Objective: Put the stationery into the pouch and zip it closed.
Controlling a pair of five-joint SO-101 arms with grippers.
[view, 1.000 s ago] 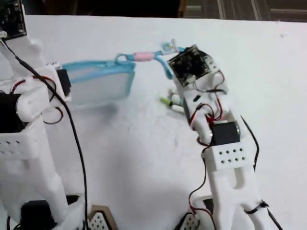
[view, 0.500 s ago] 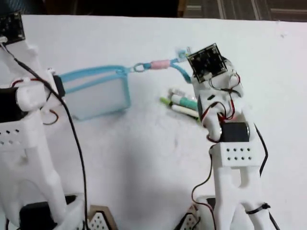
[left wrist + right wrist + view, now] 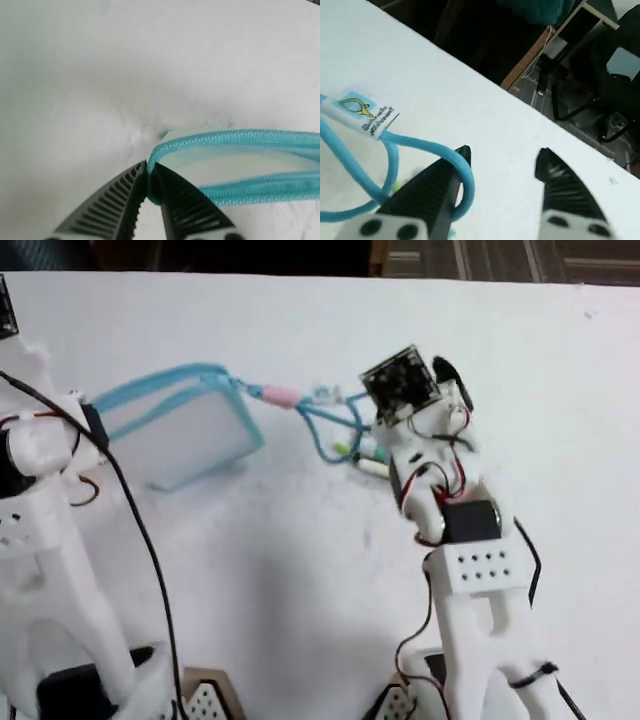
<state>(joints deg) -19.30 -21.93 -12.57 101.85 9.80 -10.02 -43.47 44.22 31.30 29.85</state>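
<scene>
White worktop (image 3: 300, 570) runs under both of your arms, with a dark room past its far edge.

The pouch (image 3: 185, 435) is held up over the left part of the worktop, a pale panel edged in teal. Your left tool (image 3: 147, 175) is pressed together on the teal end of the pouch's zipper, at the corner nearest that arm. From that pinch the two zipper tapes (image 3: 240, 140) run apart from each other, so the mouth is open at that end.

At the pouch's other end a pink piece (image 3: 277, 396) joins a blue cord (image 3: 325, 430), which loops over the worktop towards your right arm. The cord carries a small white and blue label (image 3: 362, 112).

Your right tool (image 3: 502, 160) is spread wide just above the worktop. One loop of the cord lies across one of its fingers, and nothing sits between the two fingers.

The pens (image 3: 362, 458) lie on the worktop outside the pouch, beside the cord's loops. They are partly hidden under your right arm; a green tip and a white barrel show.
</scene>
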